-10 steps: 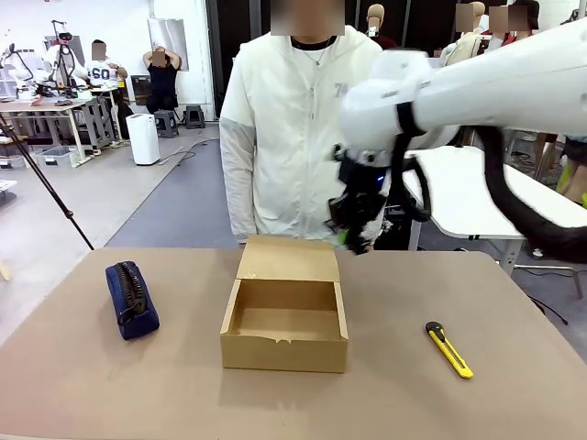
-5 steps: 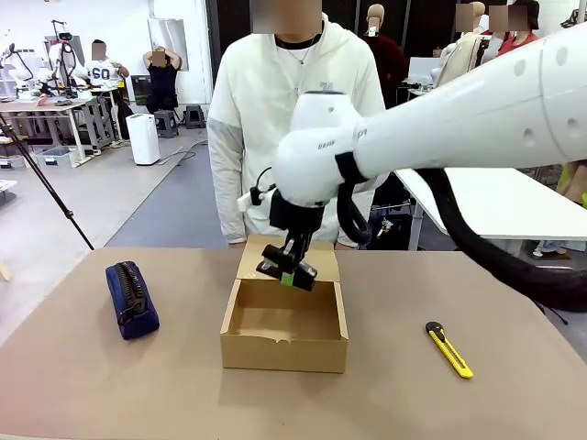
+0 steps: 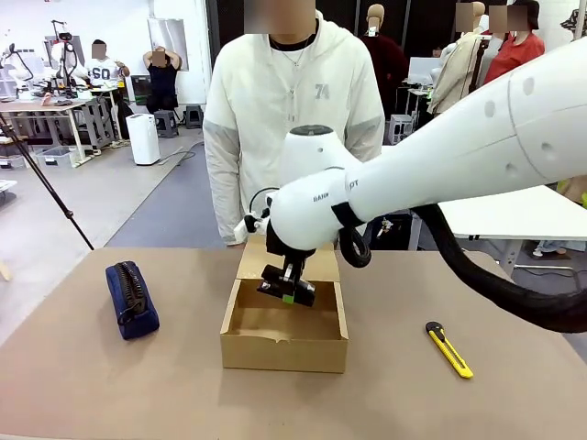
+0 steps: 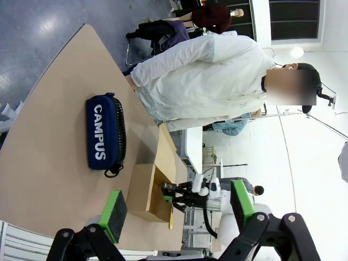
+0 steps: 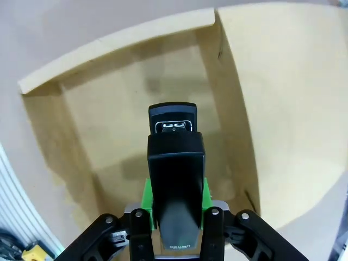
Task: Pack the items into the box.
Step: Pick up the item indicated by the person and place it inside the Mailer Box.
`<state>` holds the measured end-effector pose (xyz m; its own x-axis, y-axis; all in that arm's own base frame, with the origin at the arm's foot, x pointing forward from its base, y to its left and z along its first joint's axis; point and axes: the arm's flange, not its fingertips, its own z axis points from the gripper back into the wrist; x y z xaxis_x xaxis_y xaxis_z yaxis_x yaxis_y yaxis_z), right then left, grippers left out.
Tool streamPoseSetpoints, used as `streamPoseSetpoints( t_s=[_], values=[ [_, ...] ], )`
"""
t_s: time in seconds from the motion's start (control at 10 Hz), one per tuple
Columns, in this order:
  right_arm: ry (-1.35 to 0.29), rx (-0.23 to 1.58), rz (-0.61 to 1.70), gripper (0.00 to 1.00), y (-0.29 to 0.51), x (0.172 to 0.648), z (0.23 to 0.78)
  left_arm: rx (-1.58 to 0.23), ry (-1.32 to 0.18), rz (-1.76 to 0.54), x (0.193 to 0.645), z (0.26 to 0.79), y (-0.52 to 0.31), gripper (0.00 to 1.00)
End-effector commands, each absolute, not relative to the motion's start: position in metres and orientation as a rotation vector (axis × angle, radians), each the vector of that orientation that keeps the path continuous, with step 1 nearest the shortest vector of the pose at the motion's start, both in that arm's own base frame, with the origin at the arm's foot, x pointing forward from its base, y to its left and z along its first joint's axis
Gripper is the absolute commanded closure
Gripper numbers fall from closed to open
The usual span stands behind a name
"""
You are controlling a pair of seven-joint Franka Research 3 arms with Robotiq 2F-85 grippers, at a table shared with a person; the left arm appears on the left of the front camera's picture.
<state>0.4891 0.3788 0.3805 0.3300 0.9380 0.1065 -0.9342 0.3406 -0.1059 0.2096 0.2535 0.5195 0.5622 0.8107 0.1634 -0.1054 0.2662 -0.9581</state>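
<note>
The brown cardboard box [image 3: 284, 337] stands open at mid-table, its flap lid folded back toward the person. My right gripper [image 3: 287, 289] hangs just above the box's opening, shut on the black stapler [image 5: 175, 187], which lies nearly level over the bare box floor [image 5: 125, 125]. The navy zippered pouch [image 3: 131, 298] lies on the table to the left, printed CAMPUS in the left wrist view [image 4: 104, 133]. The yellow-and-black utility knife [image 3: 448, 348] lies to the right of the box. My left gripper [image 4: 176, 209] is open, high above the table with nothing between its fingers.
A person in a white jacket [image 3: 293, 119] stands at the far edge right behind the box. My right arm [image 3: 477, 156] stretches across from the right above the table. Bare tabletop [image 3: 110, 385] lies in front of the box and pouch.
My right gripper has carried the stapler leftward and down, from beside the lid to just over the box's opening. Pouch and knife have not moved.
</note>
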Motion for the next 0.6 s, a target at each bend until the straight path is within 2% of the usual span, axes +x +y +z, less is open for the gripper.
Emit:
streamPoseSetpoints(
  t_s=[0.0,0.3,0.4,0.5],
  values=[
    [-0.110,-0.061,1.199,1.00,0.3866,0.4955,0.3444,-1.149,-0.777,0.694,0.2105,0.5193,0.2542,0.00],
    [-0.067,-0.056,1.213,1.00,0.3862,0.4982,0.3355,-1.149,-0.777,0.694,0.2105,0.5193,0.2542,0.00],
    [-0.051,-0.050,1.206,0.85,0.3851,0.5005,0.3373,-1.149,-0.777,0.694,0.2105,0.5193,0.2542,0.00],
    [-0.039,-0.039,1.211,0.29,0.3843,0.5011,0.3382,-1.149,-0.777,0.694,0.2105,0.5193,0.2542,0.00]
  ],
)
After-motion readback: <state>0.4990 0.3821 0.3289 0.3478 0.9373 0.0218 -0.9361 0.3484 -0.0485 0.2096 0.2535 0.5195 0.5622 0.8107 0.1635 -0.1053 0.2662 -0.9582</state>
